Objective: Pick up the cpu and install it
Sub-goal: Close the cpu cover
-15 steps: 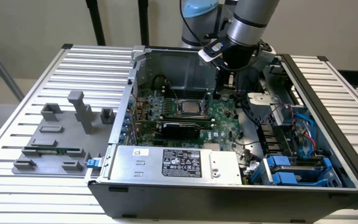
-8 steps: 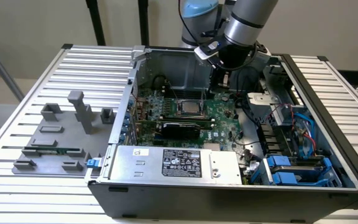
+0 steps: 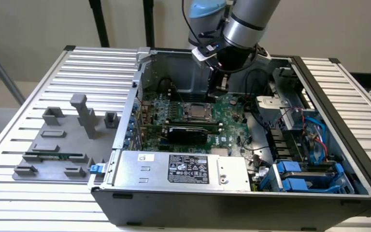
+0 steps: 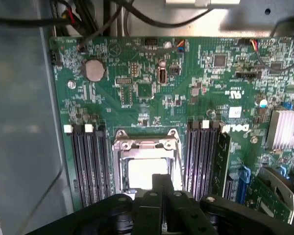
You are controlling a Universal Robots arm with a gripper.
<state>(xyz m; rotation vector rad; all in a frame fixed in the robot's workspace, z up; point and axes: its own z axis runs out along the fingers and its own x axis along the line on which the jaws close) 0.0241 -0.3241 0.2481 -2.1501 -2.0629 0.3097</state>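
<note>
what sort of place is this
Probably a robotics lab bench for computer assembly: an opened computer case sits on a slatted metal table, a robot arm reaches over its circuit board, and a grey rack of part holders lies beside it.

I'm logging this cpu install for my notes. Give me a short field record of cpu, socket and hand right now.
cpu: lying in the socket frame, silvery top up
socket frame: on the green motherboard, between memory slots
hand: shut, nothing seen held, above the cpu
memory stick: on the grey fixture outside the case
</note>
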